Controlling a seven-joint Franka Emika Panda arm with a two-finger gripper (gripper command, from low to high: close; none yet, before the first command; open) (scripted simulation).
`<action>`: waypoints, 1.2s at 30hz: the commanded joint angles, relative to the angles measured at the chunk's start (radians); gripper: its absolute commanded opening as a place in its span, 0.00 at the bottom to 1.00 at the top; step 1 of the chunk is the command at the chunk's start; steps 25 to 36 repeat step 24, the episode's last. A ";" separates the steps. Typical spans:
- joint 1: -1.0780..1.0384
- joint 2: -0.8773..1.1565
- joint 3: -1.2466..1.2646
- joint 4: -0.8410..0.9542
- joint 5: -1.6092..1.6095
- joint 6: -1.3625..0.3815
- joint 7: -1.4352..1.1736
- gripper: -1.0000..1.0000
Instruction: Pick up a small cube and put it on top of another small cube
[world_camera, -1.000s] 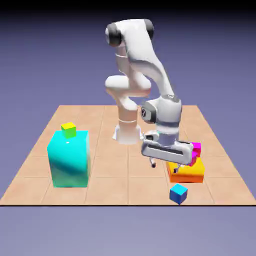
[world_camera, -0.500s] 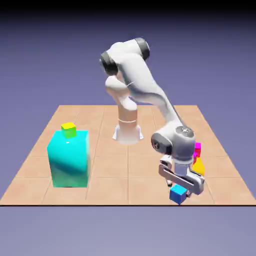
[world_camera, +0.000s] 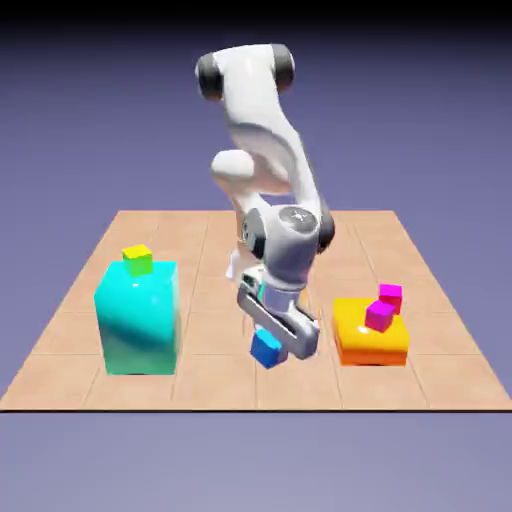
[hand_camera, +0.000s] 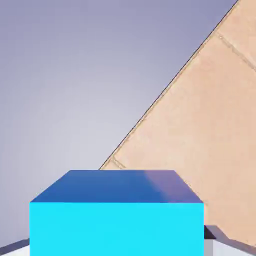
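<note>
Carrying the blue cube toward a stack

Jaws (world_camera: 282, 343) closed on the blue cube (world_camera: 266, 348), held above the surface (world_camera: 210, 385). From the jaws, the yellow-green cube (world_camera: 138, 261) lies well apart, toward the exterior view's left, atop the cyan block (world_camera: 140, 320); likely the next heading.

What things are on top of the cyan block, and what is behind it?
On the cyan block sits one small yellow-green cube. What stands directly behind the block is covered by it.
</note>
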 joint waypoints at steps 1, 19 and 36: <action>-0.009 -0.036 -0.034 -0.007 0.019 -0.023 -0.037 0.00; -0.116 -0.494 -0.509 -0.197 0.301 -0.194 -0.568 0.00; -0.116 -0.488 -0.510 -0.208 0.301 -0.177 -0.568 1.00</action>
